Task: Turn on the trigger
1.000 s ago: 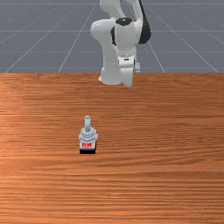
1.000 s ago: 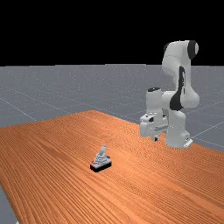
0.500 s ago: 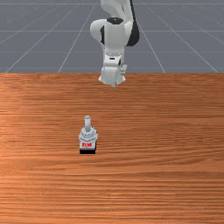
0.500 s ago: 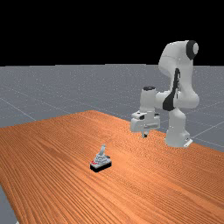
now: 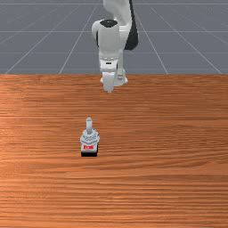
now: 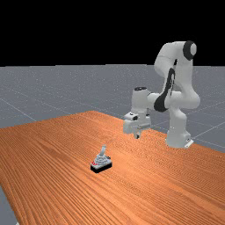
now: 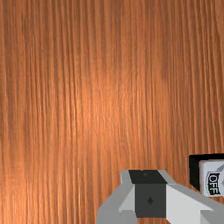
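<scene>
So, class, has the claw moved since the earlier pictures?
Yes: the claw has moved toward the far view's left, away from the arm's fixed base and nearer the switch.

Far view: gripper too small for detail; red marking on the trigger illegible. Trigger's side toward one o'clock hidden.

Front view: arm cut off at twelve o'clock, its base partly hidden behind the gripper. Table runs out of frame at three, six and nine. Marking unreadable.

Wrist view: trigger beside the gripper, partly cut off past its OFF label; gripper itself cropped too.
</scene>
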Available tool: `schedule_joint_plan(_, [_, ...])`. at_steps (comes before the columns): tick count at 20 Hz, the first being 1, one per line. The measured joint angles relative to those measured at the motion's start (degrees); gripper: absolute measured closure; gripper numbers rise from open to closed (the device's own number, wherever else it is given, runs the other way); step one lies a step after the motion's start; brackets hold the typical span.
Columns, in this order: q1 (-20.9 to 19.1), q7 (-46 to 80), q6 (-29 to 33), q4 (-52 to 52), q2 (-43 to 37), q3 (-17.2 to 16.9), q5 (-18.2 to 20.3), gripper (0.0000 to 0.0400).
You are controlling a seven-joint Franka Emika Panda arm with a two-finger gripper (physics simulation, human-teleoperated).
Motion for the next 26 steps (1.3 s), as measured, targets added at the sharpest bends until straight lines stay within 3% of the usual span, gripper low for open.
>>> schedule_joint_plan(3, [0.2,0.8,-1.4,7.4,6.2,0.8,3.5,0.04])
schedule_joint_plan(7, [0.2,1.3,1.7,10.7,9.6,1.1,5.8,0.04])
schedule_joint_plan(13, [-0.3,-2.8,-3.0,17.1,13.8,1.8,7.8,0.04])
schedule_joint_plan(18, [-0.7,-2.8,5.3,15.1,16.1,2.8,10.7,0.04])
schedule_joint_plan(20, [-0.4,-0.9,2.4,16.6,17.7,2.4,10.2,0.04])
schedule_joint_plan(21, [-0.9,-3.2,6.3,15.2,17.6,3.1,11.5,0.04])
schedule_joint_plan(26, [-0.7,0.6,3.3,16.2,18.0,1.4,10.6,0.04])
